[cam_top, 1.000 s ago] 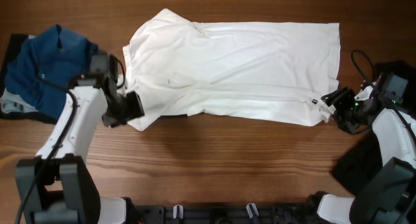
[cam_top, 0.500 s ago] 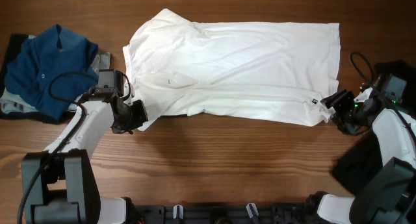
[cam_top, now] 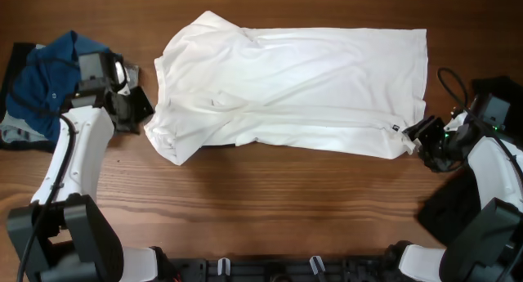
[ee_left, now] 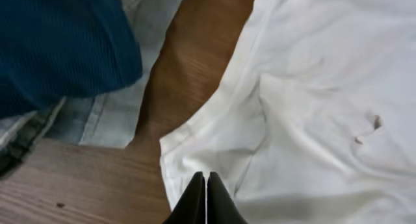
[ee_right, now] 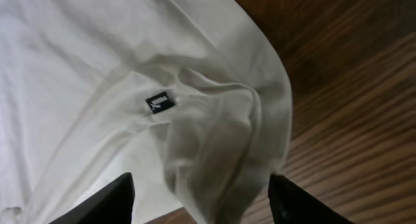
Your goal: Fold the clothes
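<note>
A brown wooden desk (cam_top: 270, 200) carries a large white short-sleeved shirt (cam_top: 302, 86), spread across its middle and far half. The shirt's long axis runs from the desk's left edge toward its right edge, with the shoulder end pointing left and the straight hem pointing right. The cloth lies mostly flat, creased by long diagonal wrinkles, and one sleeve (cam_top: 167, 139) is bunched at the shirt's near left corner.

By the left edge sits a crumpled blue garment (cam_top: 49, 86), heaped on a pale grey-blue cloth (ee_left: 97, 113) and apart from the shirt. Near the desk's near right corner lies a black cloth (cam_top: 441, 212), partly hidden by the right arm.

The left pincer (cam_top: 135, 110) hangs between the blue heap and the shirt's left side. Its jaws are pressed together on nothing, and their tips show above the sleeve's edge in the wrist view (ee_left: 206, 198).

The right pincer (cam_top: 429, 139) stands at the hem's near corner by the right edge. Its jaws are spread wide, with the rumpled corner lying between them unpinched (ee_right: 201, 204). A small dark label (ee_right: 160, 102) sits just inside that hem.
</note>
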Motion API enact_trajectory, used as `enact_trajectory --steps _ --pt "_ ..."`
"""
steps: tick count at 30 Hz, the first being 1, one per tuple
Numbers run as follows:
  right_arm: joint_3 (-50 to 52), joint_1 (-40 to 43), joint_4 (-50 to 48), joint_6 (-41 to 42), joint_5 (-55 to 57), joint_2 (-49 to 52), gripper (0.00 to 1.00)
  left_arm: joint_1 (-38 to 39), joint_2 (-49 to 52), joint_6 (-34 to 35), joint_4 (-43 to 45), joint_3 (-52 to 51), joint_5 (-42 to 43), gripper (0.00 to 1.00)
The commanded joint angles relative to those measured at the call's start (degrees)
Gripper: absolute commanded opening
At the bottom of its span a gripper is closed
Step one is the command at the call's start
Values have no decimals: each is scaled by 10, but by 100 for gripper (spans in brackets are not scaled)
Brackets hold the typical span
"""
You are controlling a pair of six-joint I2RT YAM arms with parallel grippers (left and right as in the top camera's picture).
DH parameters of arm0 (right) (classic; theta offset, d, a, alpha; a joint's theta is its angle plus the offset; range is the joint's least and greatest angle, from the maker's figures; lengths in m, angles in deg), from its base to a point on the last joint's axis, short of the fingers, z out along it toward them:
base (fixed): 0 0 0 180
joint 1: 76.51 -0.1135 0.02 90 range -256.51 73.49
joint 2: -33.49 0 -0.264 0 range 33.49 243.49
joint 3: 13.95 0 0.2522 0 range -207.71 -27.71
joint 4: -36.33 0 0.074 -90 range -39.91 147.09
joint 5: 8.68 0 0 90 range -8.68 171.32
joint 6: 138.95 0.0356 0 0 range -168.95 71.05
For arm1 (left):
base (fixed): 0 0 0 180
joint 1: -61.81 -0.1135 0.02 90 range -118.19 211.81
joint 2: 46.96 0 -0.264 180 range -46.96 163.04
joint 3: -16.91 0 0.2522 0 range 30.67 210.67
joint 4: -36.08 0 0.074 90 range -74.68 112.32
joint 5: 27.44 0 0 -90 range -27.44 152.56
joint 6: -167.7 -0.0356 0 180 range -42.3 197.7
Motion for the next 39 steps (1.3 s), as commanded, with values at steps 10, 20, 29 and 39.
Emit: enact_trajectory --steps 10,20,29,39 --pt "1 1 4 -10 27 6 67 56 5 -31 -62 -93 87 38" --pt "1 1 5 -10 27 6 66 57 5 -31 -10 -131 83 33" --pt "1 1 5 -10 26 6 67 57 6 -33 39 -161 92 19" --pt "1 1 5 -10 26 6 67 57 7 -33 48 -161 116 5"
